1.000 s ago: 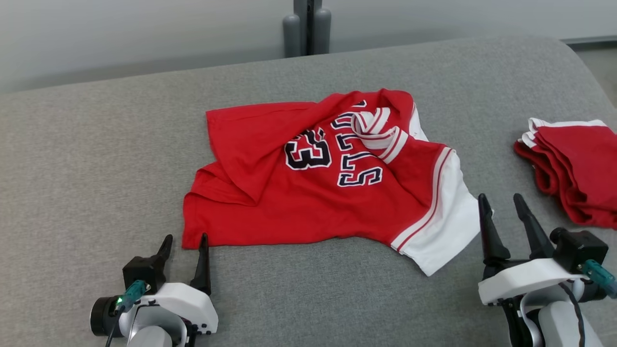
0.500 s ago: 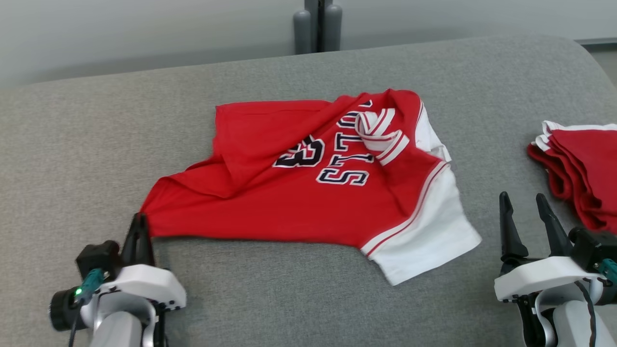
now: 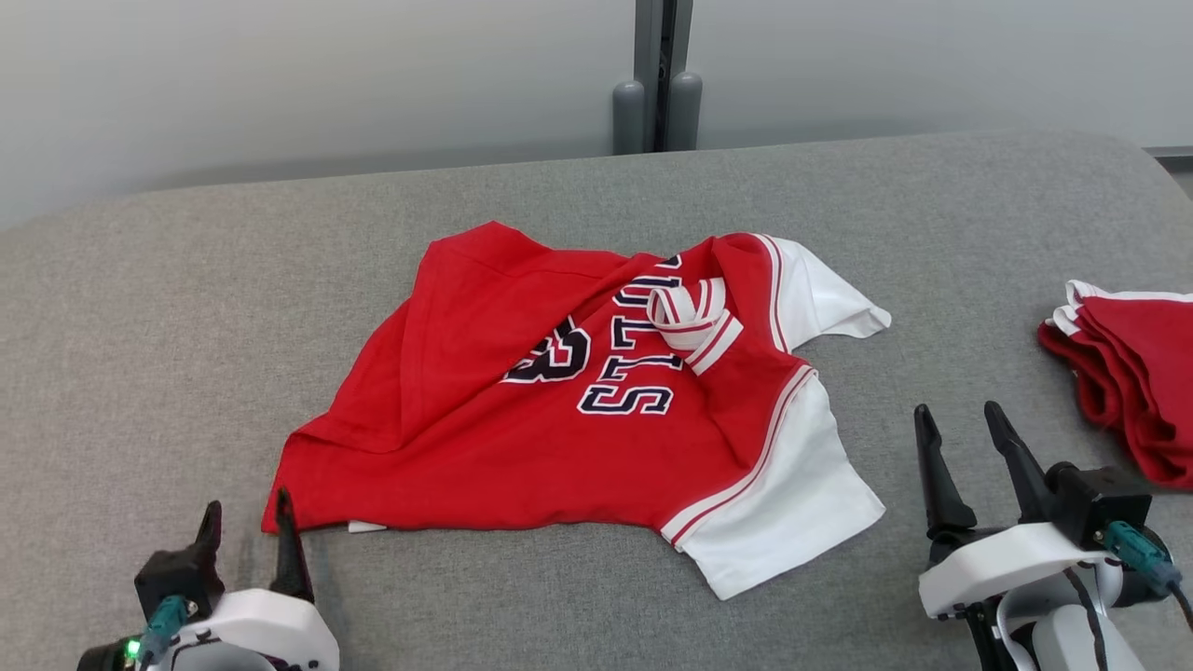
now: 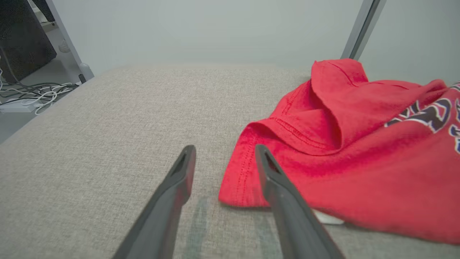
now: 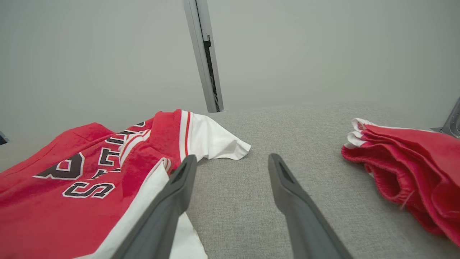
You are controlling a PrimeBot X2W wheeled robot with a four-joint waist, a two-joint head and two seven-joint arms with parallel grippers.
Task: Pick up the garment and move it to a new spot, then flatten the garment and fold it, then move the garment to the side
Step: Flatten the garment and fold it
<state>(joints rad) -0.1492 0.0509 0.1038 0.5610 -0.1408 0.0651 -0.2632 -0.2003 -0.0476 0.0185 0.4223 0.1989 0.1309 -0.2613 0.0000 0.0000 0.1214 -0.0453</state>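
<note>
Left claw [image 3: 248, 505] agape beside garment [image 3: 522, 447] corner

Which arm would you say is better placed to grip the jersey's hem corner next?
Left: the left gripper, open, sits at the red hem corner of the jersey; the right gripper stands apart.

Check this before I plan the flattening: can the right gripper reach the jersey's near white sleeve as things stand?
Likely yes. The right gripper is open and empty, and only bare cushion lies between it and the white sleeve beside it.
</note>
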